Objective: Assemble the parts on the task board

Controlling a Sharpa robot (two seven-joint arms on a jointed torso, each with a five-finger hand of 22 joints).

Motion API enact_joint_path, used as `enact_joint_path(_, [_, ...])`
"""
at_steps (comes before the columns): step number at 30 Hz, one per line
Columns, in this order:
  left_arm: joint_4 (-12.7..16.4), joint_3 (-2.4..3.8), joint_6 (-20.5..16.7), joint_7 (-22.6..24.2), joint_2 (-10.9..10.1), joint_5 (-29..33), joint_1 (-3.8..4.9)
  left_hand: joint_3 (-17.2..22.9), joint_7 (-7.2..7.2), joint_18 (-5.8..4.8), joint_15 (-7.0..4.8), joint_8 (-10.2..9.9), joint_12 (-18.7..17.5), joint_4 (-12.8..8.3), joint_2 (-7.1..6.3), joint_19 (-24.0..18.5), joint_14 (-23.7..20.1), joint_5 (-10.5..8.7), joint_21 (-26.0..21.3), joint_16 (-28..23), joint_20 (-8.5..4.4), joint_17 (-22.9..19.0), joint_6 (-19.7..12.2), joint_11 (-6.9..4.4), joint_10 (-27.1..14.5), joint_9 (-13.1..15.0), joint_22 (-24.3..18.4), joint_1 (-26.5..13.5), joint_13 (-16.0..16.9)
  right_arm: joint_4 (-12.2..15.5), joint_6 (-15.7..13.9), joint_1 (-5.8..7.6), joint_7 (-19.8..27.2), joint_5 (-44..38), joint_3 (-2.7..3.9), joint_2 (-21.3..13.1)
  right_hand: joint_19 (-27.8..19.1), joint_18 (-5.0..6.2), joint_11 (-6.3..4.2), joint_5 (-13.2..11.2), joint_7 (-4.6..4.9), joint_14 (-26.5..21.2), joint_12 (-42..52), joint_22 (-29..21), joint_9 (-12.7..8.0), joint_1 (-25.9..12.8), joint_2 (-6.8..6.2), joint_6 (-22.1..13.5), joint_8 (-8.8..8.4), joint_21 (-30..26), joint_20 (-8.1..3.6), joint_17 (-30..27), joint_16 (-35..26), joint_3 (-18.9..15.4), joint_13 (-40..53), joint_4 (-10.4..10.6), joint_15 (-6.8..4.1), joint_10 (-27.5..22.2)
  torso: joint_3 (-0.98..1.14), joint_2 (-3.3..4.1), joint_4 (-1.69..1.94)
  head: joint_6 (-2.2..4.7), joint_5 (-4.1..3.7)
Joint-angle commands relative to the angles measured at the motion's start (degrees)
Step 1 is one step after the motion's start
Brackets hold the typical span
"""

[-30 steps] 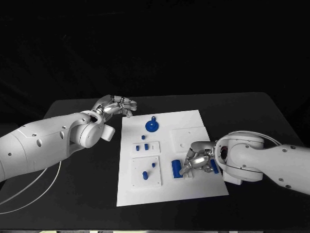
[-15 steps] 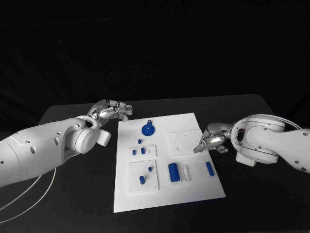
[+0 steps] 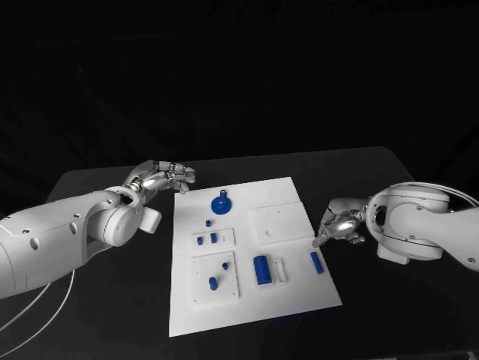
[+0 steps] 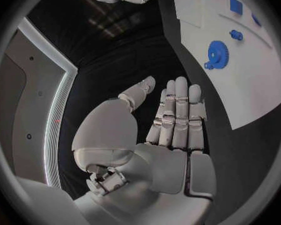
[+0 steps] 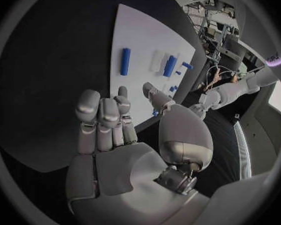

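The white task board (image 3: 256, 315) lies in the middle of the table. On it are a blue gear (image 3: 220, 204) at the far end, a blue cylinder (image 3: 262, 269), a slim blue peg (image 3: 317, 261) and small blue pieces (image 3: 212, 238) set in raised white squares. My left hand (image 3: 161, 177) hovers off the board's far left corner, fingers straight and empty (image 4: 175, 116), with the gear (image 4: 217, 51) ahead of it. My right hand (image 3: 339, 223) is just off the board's right edge, holding nothing (image 5: 103, 120); the peg (image 5: 125, 61) and cylinder (image 5: 171, 65) lie to its left.
The black table (image 3: 109, 300) surrounds the board, with bare surface on both sides and in front. A lower white square (image 3: 202, 289) on the board carries two small blue pieces. A white cable (image 3: 45, 300) hangs under my left arm.
My right hand has moved off the blue parts at the board's near right and drawn back past the right edge, empty. The camera has shifted. My left hand has kept its place.
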Motion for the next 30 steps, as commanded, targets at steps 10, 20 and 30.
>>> enact_joint_path(10, [0.5, 0.01, 0.8, 0.8, 0.0, 0.5, -0.34, -0.1, -0.04, 0.69, -0.08, 0.3, 0.1, 0.5, -0.09, 0.3, 0.5, -0.10, -0.3, -0.3, 0.11, 0.2, -0.5, 0.04, -0.4, -0.1, 0.1, -0.8, -0.1, 0.8, 1.8, -1.38, -2.2, -6.9, -2.00, 0.4, 0.2, 5.61, 0.02, -0.1, -0.26, 0.4, 0.9, 0.7, 0.4, 0.3, 0.06, 1.0, 0.51, 0.2, 0.40, 0.2, 0.1, 0.0, 0.2, 0.7, -0.03, 0.9, -0.08, -0.05, -0.07, 0.34, -1.51])
enact_joint_path(20, [0.8, 0.01, 0.9, 0.8, -0.2, 0.7, -0.44, -0.1, -0.04, 0.69, -0.08, 0.3, 0.1, 0.6, -0.08, 0.3, 0.5, -0.19, -0.3, -0.3, 0.11, 0.3, -0.5, 0.04, -0.4, -0.1, 0.2, -0.9, -0.1, -0.2, 0.7, -3.69, -2.2, -9.7, -2.05, 2.8, 0.1, 5.61, -0.02, -0.1, -0.30, 0.3, 1.0, 0.8, 0.4, -0.5, 0.28, 1.1, 0.52, 0.3, 0.61, 0.3, 0.2, -0.6, 0.2, 1.6, -0.06, 1.0, -0.03, 0.09, 0.09, 0.04, -1.65])
enact_joint_path(30, [0.9, 0.02, 0.8, 0.9, -0.6, 0.8, -0.48, -0.1, -0.04, 0.70, -0.08, 0.3, 0.1, 0.6, -0.05, 0.3, 0.5, -0.21, -0.3, -0.3, 0.11, 0.3, -0.6, 0.04, -0.4, -0.1, 0.2, -0.9, -0.1, -1.2, -0.9, -5.18, -2.2, -14.7, -2.13, 4.7, -0.1, 5.61, -0.09, -0.1, -0.39, 0.2, 0.6, 0.9, 0.6, 1.1, 2.41, 1.3, 0.54, 0.5, 0.66, 0.3, 0.2, -0.3, -0.2, 0.3, -0.11, 0.8, 0.01, 0.03, 0.00, -0.28, -1.34])
